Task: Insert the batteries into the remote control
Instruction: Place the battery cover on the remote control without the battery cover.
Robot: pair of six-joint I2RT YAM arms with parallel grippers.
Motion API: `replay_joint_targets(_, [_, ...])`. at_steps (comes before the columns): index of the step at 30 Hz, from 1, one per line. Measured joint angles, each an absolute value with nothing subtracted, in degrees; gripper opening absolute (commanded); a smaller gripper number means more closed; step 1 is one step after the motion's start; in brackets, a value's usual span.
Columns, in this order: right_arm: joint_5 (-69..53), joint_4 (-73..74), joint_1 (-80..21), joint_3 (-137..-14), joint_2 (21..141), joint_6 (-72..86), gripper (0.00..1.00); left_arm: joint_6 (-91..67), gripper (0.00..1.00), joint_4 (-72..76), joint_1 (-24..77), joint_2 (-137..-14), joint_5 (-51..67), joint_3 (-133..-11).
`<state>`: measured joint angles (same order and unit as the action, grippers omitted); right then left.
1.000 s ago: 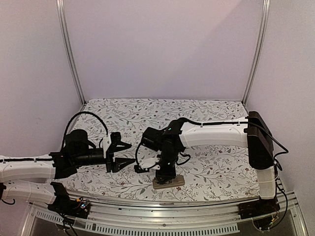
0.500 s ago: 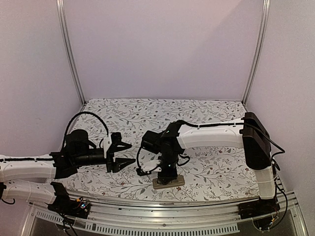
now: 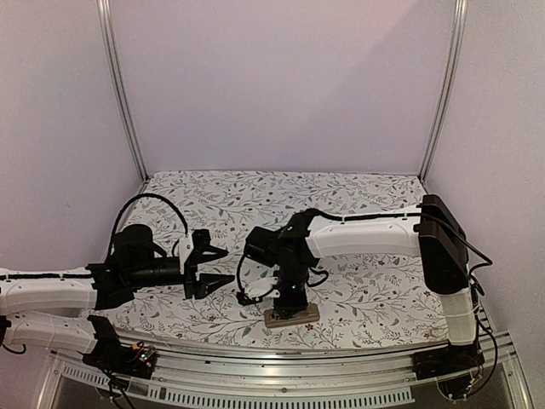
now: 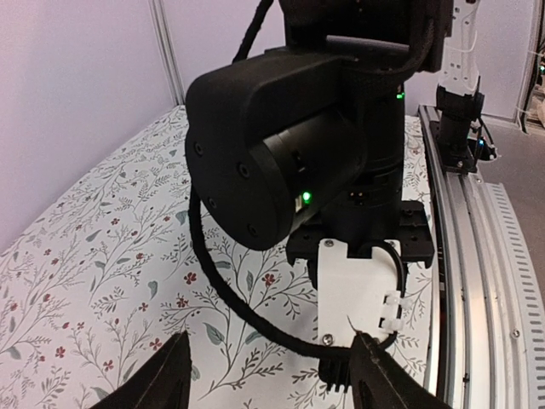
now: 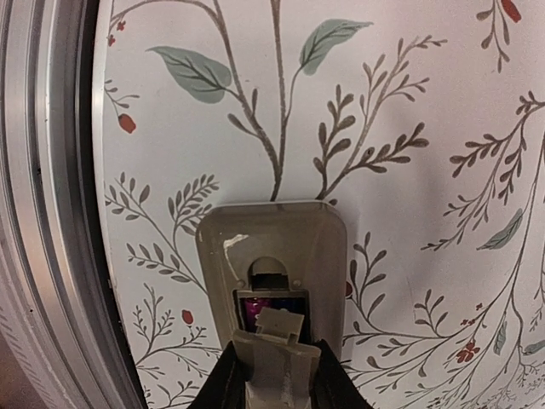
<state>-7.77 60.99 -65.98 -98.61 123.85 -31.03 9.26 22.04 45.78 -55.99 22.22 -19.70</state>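
Over remote control (image 5: 271,234) (face-down): clamped cover (image 5: 274,358)

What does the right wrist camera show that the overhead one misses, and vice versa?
Right wrist only: the remote control with its battery recess open, something purple inside, and a grey cover pinched in the right claw. Overhead only: the left claw, open and empty, and the back wall. Both: the remote on the flowered cloth.

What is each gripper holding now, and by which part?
The right gripper pinches the greyish-tan battery cover by its side edges, at the remote control's open recess. The left gripper is open and holds nothing.
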Motion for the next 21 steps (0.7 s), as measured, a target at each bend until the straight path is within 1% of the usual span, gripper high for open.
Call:
replay_joint_targets(5, [-7.8, 61.0, -66.0, -98.7, 124.1, -31.2, 0.33, 9.3, 0.63, 22.2, 45.8, -56.4, 22.2, -19.7])
replay_joint_targets(11, [-7.8, 61.1, -66.0, -98.7, 124.3, -31.3, 0.33, 9.3, 0.64, 22.4, 45.7, -56.5, 22.2, -19.7])
replay_joint_targets(14, [-7.8, 61.1, -66.0, -98.7, 124.3, -31.3, 0.36, 9.4, 0.64, 22.5, 45.7, -56.7, 22.2, -19.7])
replay_joint_targets(21, [-8.0, 60.8, -66.0, -99.7, 124.3, -30.9, 0.55, 9.4, 0.63, 23.1, 45.7, -56.7, 22.3, -19.3])
